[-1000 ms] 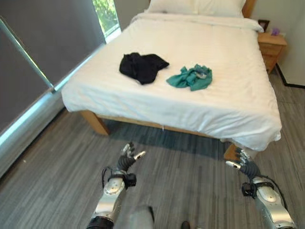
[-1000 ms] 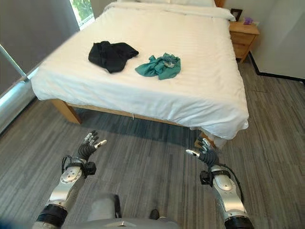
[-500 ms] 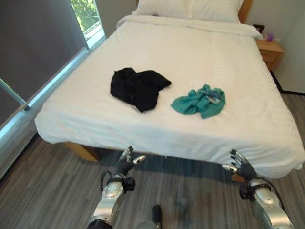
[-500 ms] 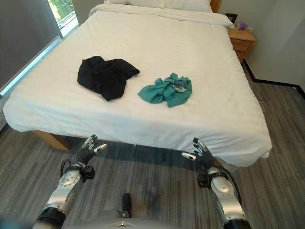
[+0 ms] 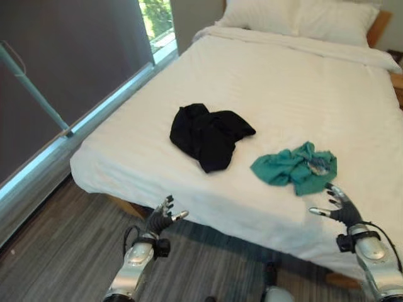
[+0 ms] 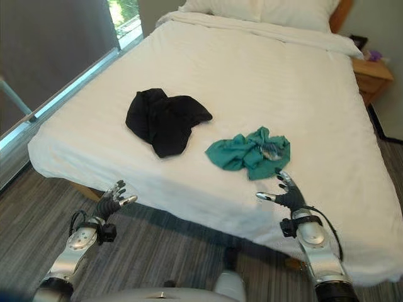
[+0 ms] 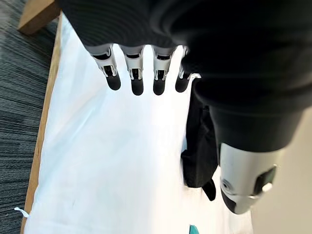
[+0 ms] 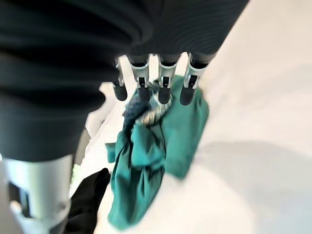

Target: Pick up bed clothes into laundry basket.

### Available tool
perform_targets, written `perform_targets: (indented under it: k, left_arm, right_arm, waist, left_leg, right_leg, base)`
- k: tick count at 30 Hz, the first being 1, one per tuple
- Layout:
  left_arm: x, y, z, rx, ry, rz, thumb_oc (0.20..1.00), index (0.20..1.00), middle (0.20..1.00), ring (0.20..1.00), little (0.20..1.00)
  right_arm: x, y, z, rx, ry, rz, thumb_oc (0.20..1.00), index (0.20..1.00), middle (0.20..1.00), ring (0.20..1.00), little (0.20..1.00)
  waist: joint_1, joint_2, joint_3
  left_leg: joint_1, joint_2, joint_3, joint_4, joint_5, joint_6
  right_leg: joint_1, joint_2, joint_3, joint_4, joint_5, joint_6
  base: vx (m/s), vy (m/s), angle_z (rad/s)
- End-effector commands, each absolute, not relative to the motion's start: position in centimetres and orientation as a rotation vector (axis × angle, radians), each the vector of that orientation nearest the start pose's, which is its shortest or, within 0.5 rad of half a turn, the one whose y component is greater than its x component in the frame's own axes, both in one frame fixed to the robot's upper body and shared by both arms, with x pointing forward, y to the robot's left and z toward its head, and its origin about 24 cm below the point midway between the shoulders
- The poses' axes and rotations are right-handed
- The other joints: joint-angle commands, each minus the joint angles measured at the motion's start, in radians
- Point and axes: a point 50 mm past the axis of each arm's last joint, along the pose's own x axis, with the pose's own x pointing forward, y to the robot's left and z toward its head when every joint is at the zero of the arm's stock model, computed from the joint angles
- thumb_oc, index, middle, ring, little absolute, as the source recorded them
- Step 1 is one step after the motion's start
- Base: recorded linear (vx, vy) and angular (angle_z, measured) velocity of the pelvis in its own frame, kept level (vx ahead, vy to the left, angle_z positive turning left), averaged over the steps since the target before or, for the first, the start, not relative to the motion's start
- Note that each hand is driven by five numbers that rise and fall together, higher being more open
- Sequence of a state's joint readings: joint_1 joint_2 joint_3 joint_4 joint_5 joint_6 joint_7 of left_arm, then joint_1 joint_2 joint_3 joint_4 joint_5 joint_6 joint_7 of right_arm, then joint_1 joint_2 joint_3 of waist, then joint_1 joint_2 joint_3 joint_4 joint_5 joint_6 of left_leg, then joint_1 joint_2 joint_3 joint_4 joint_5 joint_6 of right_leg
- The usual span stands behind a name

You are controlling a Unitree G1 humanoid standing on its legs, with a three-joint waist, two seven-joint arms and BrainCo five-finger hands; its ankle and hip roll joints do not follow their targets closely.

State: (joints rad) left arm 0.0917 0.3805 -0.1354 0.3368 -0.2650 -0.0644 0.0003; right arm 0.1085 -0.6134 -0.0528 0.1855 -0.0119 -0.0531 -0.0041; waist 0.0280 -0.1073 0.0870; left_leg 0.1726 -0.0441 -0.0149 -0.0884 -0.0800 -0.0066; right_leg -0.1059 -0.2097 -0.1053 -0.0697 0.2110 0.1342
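A crumpled black garment (image 5: 211,133) lies near the middle of the white bed (image 5: 132,157). To its right lies a bunched teal garment (image 5: 296,168) with a small patterned patch. My right hand (image 6: 286,196) hovers open over the bed's near edge, just short of the teal garment (image 8: 151,161), holding nothing. My left hand (image 5: 160,220) is open and empty, low in front of the bed's near left edge, with the black garment (image 7: 200,146) farther off past its fingers (image 7: 134,78).
White pillows (image 5: 302,16) lie at the head of the bed. A grey wall and a window (image 5: 154,19) run along the left. A wooden nightstand (image 6: 373,72) stands at the far right. Grey plank floor (image 5: 56,239) lies before the bed.
The camera has moved closer to the bed. My right hand has moved forward from in front of the bed's edge to over the mattress by the teal garment. The left hand stays low.
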Motion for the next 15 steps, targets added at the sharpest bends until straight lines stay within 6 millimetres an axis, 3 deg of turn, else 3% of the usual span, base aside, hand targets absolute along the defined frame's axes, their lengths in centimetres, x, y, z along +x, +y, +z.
perform_targets:
  k: [1, 2, 8, 13, 15]
  left_arm:
    - [22.4, 20.6, -2.4, 0.115, 0.289, -0.093, 1.000, 1.000, 1.000, 1.000, 1.000]
    - [21.8, 20.3, -2.9, 0.099, 0.314, -0.117, 1.000, 1.000, 1.000, 1.000, 1.000]
    - [20.8, 19.5, -3.5, 0.085, 0.352, -0.179, 1.000, 1.000, 1.000, 1.000, 1.000]
    - [20.3, 19.8, -3.5, 0.085, 0.363, -0.179, 1.000, 1.000, 1.000, 1.000, 1.000]
    - [20.3, 20.1, -3.4, 0.075, 0.363, -0.153, 1.000, 1.000, 1.000, 1.000, 1.000]
  right_arm:
    - [25.3, -32.3, 10.1, -0.823, 0.018, -0.174, 1.000, 1.000, 1.000, 1.000, 1.000]
    - [26.3, -32.6, 12.0, -0.939, -0.004, -0.146, 1.000, 1.000, 1.000, 1.000, 1.000]
    - [28.9, -32.5, 14.5, -1.122, -0.017, -0.115, 1.000, 1.000, 1.000, 1.000, 1.000]
    - [31.7, -31.7, 13.7, -1.191, 0.056, -0.075, 1.000, 1.000, 1.000, 1.000, 1.000]
    - [32.2, -32.1, 11.7, -1.069, 0.133, -0.114, 1.000, 1.000, 1.000, 1.000, 1.000]
  waist:
    - [0.032, 0.024, -0.024]
    - [0.050, 0.020, -0.031]
    - [0.091, 0.016, -0.037]
    - [0.119, 0.016, -0.027]
    - [0.131, 0.017, -0.017]
  left_leg:
    - [-0.090, 0.075, 0.055, 0.001, 0.111, -0.031]
    - [-0.102, 0.080, 0.043, 0.001, 0.115, -0.036]
    - [-0.119, 0.096, 0.019, 0.001, 0.118, -0.050]
    - [-0.130, 0.102, 0.000, 0.001, 0.122, -0.055]
    - [-0.143, 0.102, -0.007, 0.001, 0.126, -0.055]
  right_leg:
    - [0.089, 0.011, -0.037, 0.023, -0.009, 0.072]
    - [0.111, 0.021, -0.054, -0.004, -0.024, 0.064]
    - [0.130, 0.041, -0.084, -0.018, -0.057, 0.054]
    - [0.130, 0.049, -0.091, -0.018, -0.064, 0.047]
    - [0.122, 0.051, -0.096, -0.018, -0.065, 0.045]
  base:
    - [0.13, -0.132, 0.11]
    - [0.10, -0.096, 0.13]
    - [0.06, -0.063, 0.15]
    - [0.03, -0.030, 0.16]
    - [-0.01, -0.021, 0.07]
